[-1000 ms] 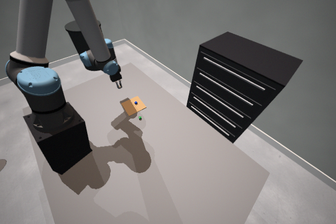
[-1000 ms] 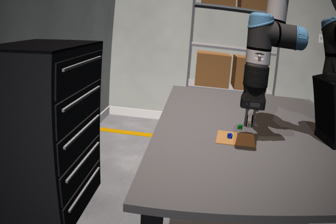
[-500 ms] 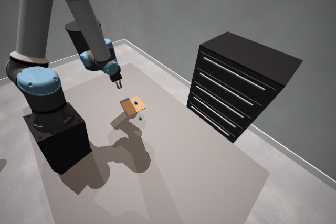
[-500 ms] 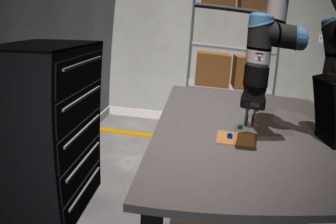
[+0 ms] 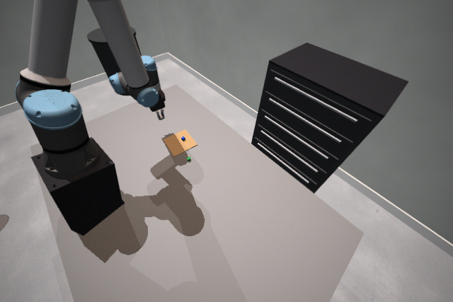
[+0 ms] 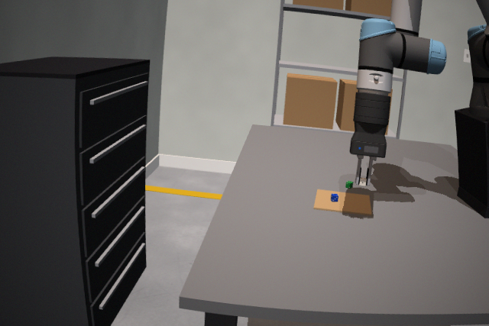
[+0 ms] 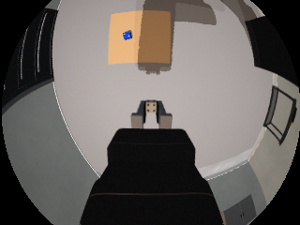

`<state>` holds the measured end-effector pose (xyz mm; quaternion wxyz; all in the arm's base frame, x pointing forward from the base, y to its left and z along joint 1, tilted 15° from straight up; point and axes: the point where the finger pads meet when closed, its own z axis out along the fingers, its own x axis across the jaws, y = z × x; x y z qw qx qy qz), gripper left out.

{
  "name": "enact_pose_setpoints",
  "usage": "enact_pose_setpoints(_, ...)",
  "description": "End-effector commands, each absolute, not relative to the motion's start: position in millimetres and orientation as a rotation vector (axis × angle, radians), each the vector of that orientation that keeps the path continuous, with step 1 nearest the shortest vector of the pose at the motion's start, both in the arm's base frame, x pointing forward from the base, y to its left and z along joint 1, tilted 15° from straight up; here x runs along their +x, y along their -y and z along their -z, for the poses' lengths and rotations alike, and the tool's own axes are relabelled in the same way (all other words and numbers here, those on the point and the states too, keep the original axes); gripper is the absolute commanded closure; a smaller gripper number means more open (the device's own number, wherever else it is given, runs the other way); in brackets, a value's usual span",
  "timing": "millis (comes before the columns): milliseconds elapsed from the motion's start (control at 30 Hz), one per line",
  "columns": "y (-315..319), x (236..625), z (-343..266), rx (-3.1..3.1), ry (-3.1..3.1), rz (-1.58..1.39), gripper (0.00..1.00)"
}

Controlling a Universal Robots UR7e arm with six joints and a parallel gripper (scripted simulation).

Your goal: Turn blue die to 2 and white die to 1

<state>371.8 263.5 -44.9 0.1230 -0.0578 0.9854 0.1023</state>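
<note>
Cabinet of black, boxy build with long pale bar handles [image 5: 329, 83] [image 6: 39, 156] [image 7: 30, 52] stands nearest on the left in the exterior view, beside a broad grey table [image 5: 274, 218] [image 6: 315, 259] [image 7: 211, 94]. On the table lies a flat, rectangular orange-tan mat [image 5: 190, 141] [image 6: 323, 204] [image 7: 155, 37], partly in shadow. A small blue cube die [image 5: 182, 138] [image 6: 334, 197] [image 7: 127, 35] rests on its lit part; its top number is too small to read. Just beyond the mat, a small green cube die [image 5: 189, 158] [image 6: 348, 184] sits on the table. The dark two-finger gripper [image 5: 161, 117] [image 6: 362, 181] [image 7: 151, 107] hangs above the table, pinching a small white cube die [image 6: 362, 182] [image 7: 151, 107] between its fingertips, four pips facing the wrist camera. Farther back, a grey metal shelf rack [image 6: 278, 38] bears brown boxes [image 6: 309, 103].
</note>
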Motion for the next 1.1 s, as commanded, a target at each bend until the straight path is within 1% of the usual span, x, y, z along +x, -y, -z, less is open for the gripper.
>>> enact_pose_setpoints(0,-262.2,372.5,44.2,-0.191,-2.852,-0.477,0.66)
enact_pose_setpoints(133,-260.7,372.6,45.2,-0.214,-2.825,-0.654,0.66)
enact_pose_setpoints(200,-260.7,372.6,45.2,-0.214,-2.825,-0.654,0.66)
enact_pose_setpoints(400,-258.5,372.6,46.8,-0.253,-2.756,-0.954,0.66)
enact_pose_setpoints(700,-256.4,373.4,47.8,-0.291,-2.637,-1.284,0.66)
enact_pose_setpoints(767,-256.4,373.4,47.8,-0.291,-2.637,-1.284,0.66)
enact_pose_setpoints(1067,-255.2,373.7,49.1,-0.319,-2.532,-1.512,0.66)
